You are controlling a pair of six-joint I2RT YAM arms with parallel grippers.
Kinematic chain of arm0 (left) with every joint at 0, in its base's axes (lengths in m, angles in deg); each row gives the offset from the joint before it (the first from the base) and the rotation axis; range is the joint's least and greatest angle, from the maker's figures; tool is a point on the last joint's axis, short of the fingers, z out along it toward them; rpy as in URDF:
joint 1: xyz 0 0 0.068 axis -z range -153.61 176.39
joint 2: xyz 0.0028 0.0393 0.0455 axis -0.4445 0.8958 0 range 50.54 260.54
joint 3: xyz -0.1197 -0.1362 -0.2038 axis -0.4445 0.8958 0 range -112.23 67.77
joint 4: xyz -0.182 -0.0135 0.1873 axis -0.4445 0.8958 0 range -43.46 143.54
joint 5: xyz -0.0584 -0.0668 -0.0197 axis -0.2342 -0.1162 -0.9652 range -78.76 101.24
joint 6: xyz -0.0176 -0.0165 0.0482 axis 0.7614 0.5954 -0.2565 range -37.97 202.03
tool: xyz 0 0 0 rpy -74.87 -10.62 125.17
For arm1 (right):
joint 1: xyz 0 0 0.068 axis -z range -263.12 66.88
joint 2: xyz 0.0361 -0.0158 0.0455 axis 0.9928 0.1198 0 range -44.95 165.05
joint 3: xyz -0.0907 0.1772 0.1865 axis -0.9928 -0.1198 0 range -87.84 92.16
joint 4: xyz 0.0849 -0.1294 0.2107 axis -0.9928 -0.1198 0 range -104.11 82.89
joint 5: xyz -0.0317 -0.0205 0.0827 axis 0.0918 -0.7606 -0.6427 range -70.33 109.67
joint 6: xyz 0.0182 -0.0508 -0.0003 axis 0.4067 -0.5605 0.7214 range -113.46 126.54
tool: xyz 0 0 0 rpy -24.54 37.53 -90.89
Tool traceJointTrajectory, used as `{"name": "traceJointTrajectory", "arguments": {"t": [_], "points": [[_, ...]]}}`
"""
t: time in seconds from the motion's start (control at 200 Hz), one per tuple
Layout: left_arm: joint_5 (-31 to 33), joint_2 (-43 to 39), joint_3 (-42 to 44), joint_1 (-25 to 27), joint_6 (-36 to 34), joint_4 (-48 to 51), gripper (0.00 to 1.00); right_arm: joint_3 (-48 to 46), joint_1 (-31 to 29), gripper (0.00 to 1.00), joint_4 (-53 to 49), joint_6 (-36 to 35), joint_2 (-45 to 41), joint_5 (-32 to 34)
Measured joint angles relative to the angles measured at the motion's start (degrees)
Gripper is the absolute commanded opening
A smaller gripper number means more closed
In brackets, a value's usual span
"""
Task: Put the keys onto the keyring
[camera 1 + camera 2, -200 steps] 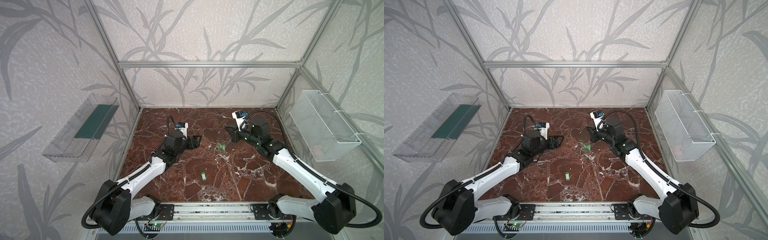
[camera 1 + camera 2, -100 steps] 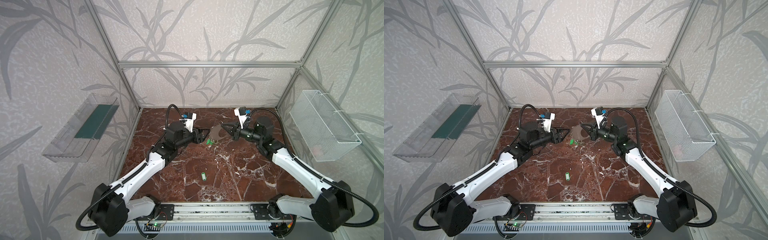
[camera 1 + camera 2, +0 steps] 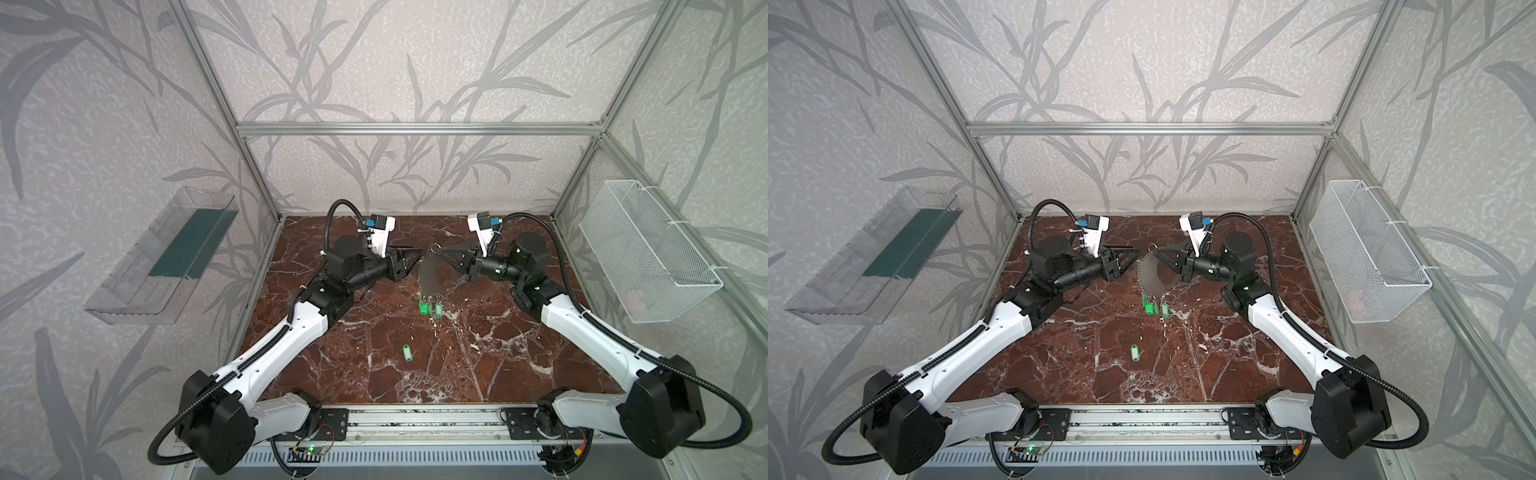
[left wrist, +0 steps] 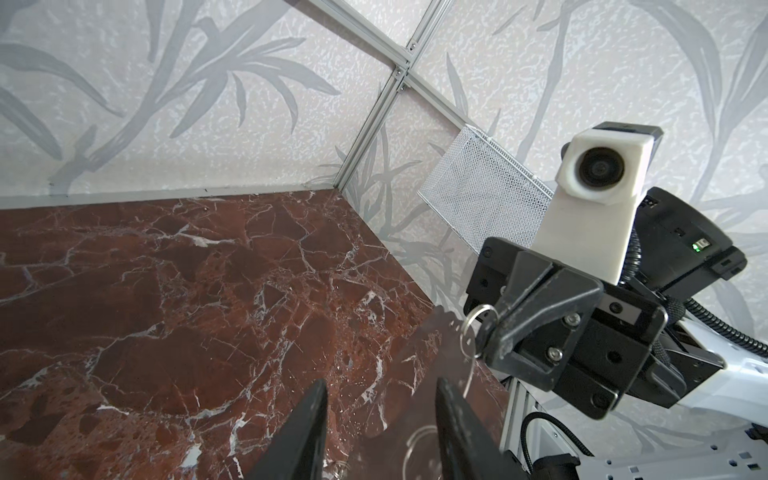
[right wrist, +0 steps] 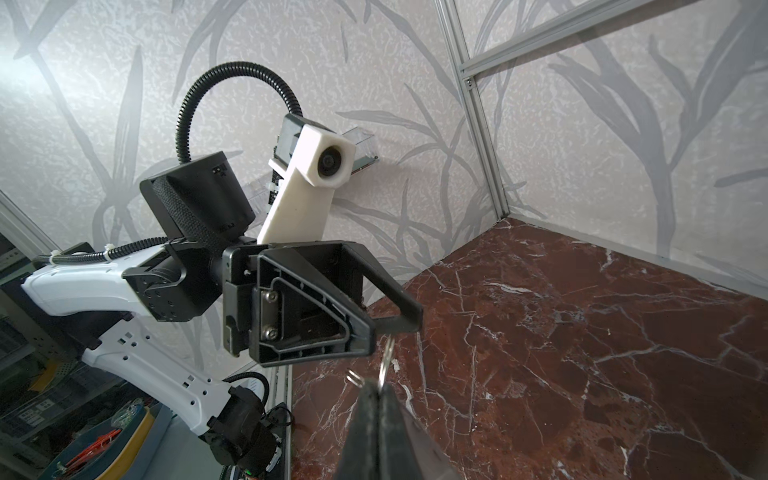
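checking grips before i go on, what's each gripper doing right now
left gripper: open, jaws apart by the keyring, nothing gripped
right gripper: closed on the keyring's top ring, keys hanging below

The grey-beige keyring (image 3: 428, 278) hangs upright, clear of the table (image 3: 498, 353). At least 2 green-tagged keys (image 3: 424, 308) dangle from its 6 o'clock rim. 1 more key (image 3: 406, 351) lies flat at its 7 o'clock, well apart.

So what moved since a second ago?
The right gripper lifted the keyring higher above the table, keys dangling below it. The left gripper rose toward it, jaws narrowing. The right grip stayed shut; the loose key never moved.
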Motion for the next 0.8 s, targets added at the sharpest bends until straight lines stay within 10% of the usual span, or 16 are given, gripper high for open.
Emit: {"name": "traceJointTrajectory", "arguments": {"t": [0.8], "points": [[-9.27,2.93,-2.27,0.0,1.42,-4.35,0.29,0.0,-0.09,0.0,2.34,2.12,1.51,-4.0]]}}
